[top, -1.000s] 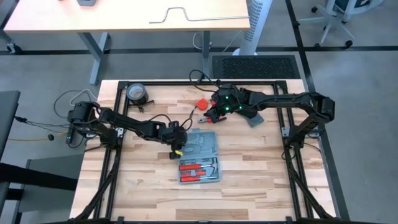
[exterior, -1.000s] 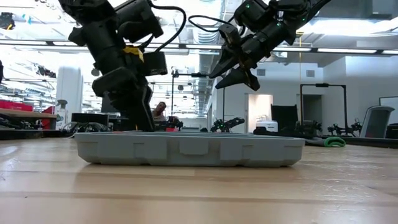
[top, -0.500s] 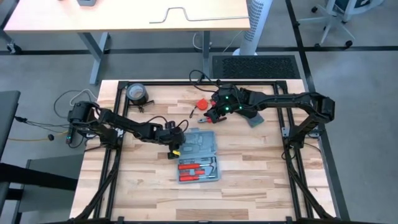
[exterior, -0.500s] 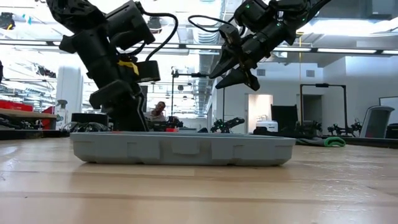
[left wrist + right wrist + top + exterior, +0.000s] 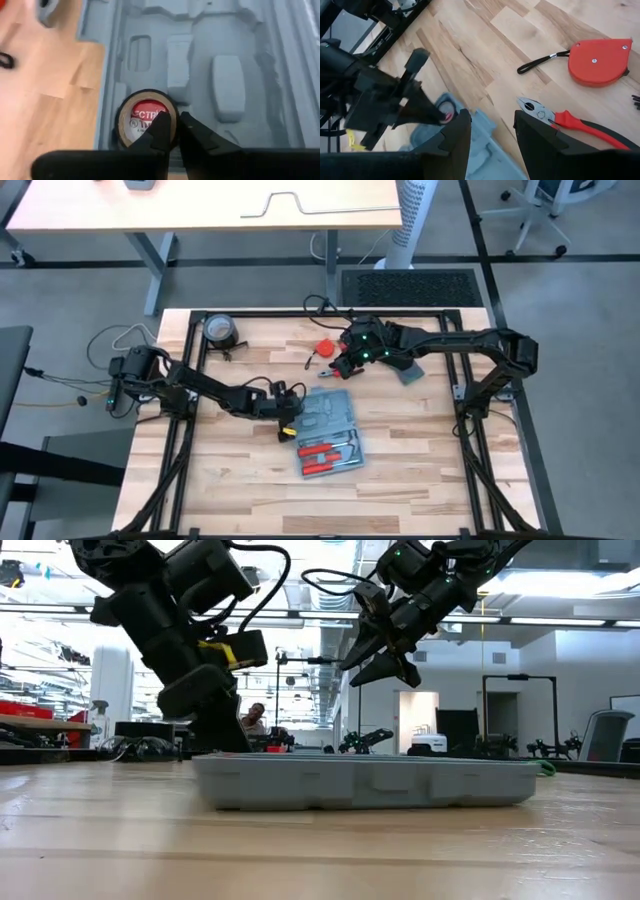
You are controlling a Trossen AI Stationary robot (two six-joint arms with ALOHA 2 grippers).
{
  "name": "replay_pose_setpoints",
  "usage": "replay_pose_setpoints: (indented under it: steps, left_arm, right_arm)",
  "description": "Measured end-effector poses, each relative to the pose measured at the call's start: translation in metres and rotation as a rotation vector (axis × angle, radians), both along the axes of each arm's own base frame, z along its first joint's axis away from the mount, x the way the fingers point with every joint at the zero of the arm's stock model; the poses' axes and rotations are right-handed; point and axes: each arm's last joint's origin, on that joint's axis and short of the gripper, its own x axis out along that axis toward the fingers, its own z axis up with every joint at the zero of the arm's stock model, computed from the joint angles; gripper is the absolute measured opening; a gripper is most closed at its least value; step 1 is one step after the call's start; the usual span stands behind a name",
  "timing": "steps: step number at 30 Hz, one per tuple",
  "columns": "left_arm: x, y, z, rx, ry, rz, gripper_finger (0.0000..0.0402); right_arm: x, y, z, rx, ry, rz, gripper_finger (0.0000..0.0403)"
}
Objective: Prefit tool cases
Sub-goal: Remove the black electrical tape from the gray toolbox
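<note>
Tool case (image 5: 326, 432) is lying open, mid-worktop (image 5: 420, 470). Left end effector (image 5: 172, 131) is pinching a tape roll (image 5: 145, 117) inside the case, visible only in wrist views. Right end effector (image 5: 490, 132) is hovering spread above pliers (image 5: 570, 122) and red tape measure (image 5: 597, 62).

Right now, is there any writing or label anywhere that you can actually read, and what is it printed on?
"CTRI": white letters on the red core label of the roll of tape, cut off at the edge by the roll.
A second line beneath it on the same label is too blurred and too hidden by the left gripper to read.
No other readable text shows.
</note>
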Motion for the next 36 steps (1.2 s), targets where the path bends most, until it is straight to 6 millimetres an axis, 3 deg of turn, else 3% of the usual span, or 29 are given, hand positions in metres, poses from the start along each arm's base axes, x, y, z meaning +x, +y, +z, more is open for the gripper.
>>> replay_pose_setpoints:
  steps: [8,23,29,36]
  left_arm:
    - [0.001,-0.001,0.016,-0.063,-0.041,0.029,0.0003]
    - [-0.010,0.026,0.064,-0.172,-0.204,0.133,0.0000]
    - [-0.010,0.037,0.065,-0.252,-0.197,0.110,0.0000]
    - [-0.010,0.052,0.066,-0.144,-0.210,0.194,0.0000]
  right_arm:
    - [-0.001,-0.001,-0.001,0.001,0.011,-0.007,0.0159]
    - [-0.003,-0.006,-0.001,0.007,0.009,-0.016,0.0159]
    - [-0.003,-0.006,-0.001,-0.007,0.014,0.000,0.0159]
    - [-0.001,0.007,-0.003,-0.007,0.038,0.046,0.0159]
